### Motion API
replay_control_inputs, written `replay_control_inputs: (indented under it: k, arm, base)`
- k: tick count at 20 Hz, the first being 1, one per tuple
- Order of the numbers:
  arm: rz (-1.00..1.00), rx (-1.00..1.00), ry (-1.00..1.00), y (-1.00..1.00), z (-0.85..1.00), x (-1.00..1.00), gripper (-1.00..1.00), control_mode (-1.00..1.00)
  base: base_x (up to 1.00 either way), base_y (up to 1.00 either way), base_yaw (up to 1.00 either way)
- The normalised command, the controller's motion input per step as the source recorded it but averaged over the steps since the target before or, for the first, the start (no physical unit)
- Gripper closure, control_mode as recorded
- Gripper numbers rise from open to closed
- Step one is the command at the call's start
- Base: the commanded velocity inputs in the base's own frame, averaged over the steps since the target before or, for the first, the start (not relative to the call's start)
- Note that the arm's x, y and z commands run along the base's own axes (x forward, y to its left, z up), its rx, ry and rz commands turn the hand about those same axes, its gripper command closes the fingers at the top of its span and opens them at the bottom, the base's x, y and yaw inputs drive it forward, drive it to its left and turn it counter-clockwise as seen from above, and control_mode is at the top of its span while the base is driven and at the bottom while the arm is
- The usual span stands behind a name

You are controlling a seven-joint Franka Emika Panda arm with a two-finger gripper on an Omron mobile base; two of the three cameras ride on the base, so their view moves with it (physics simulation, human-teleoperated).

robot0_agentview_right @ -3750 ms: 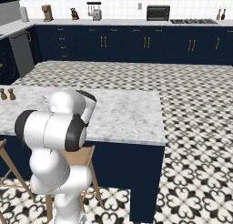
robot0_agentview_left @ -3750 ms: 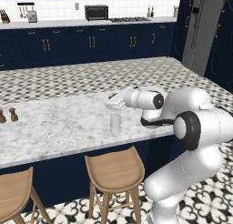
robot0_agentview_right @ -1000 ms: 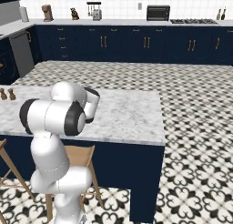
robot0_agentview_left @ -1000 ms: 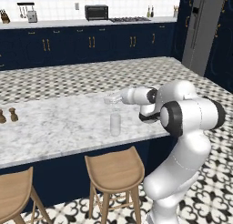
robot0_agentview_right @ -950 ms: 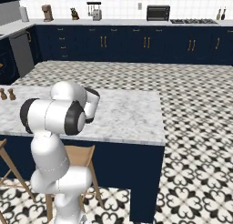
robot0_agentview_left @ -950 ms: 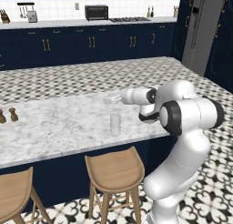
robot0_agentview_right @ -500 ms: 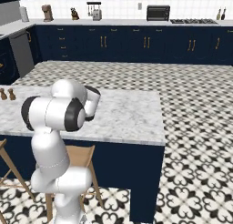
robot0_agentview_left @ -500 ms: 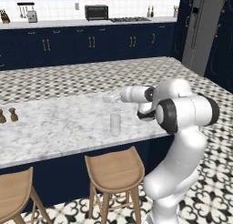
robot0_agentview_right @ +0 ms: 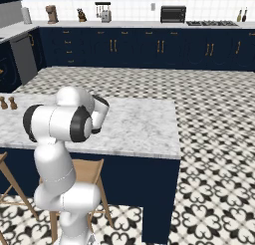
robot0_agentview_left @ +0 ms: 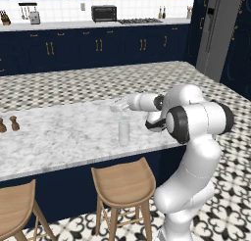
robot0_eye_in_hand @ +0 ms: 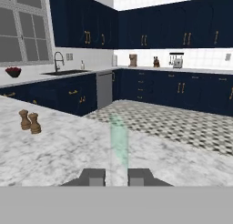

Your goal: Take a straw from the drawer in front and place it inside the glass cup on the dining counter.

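The white arm reaches out level over the dining counter's marble surface (robot0_agentview_left: 63, 137), and its gripper (robot0_agentview_left: 119, 107) hangs just above and slightly behind the glass cup (robot0_agentview_left: 124, 131) in the left base view. The cup stands upright on the surface near the front edge, at about 3 o'clock from the middle of the slab, above the right-hand wooden stool (robot0_agentview_left: 125, 186).

In the hand view the straw (robot0_eye_in_hand: 119, 143) appears as a pale green see-through column rising at 12 o'clock from the gap between the two dark fingertips (robot0_eye_in_hand: 93, 176), which stand a narrow way apart with the straw's lower part between them. Whether they touch the straw, I cannot tell. A pale green straw shows in the gripper; none can be made out in the cup.

Two small brown shakers (robot0_agentview_left: 8, 123) stand together at the far left of the surface, at 9 o'clock from the cup and well apart from it; in the hand view they (robot0_eye_in_hand: 29, 121) sit at 10 o'clock. In the right base view the arm's own body hides the cup, and the shakers (robot0_agentview_right: 7, 103) show at the left edge.
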Motion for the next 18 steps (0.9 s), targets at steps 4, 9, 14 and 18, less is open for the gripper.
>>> replay_control_inputs:
  k: [4,9,14,18]
  arm:
    - [0.42,0.26,-0.15,-0.69,-0.57,-0.17,1.0,-1.0]
    - [0.4,0.25,-0.18,-0.85,-0.5,-0.04,1.0,-1.0]
    - [0.4,0.24,-0.21,-0.79,-0.43,0.01,1.0,-1.0]
    - [0.4,0.25,-0.21,-0.56,-0.35,0.17,-1.0,-1.0]
  base:
    - [0.0,0.0,0.0]
    - [0.0,0.0,0.0]
    - [0.0,0.0,0.0]
    - [0.0,0.0,0.0]
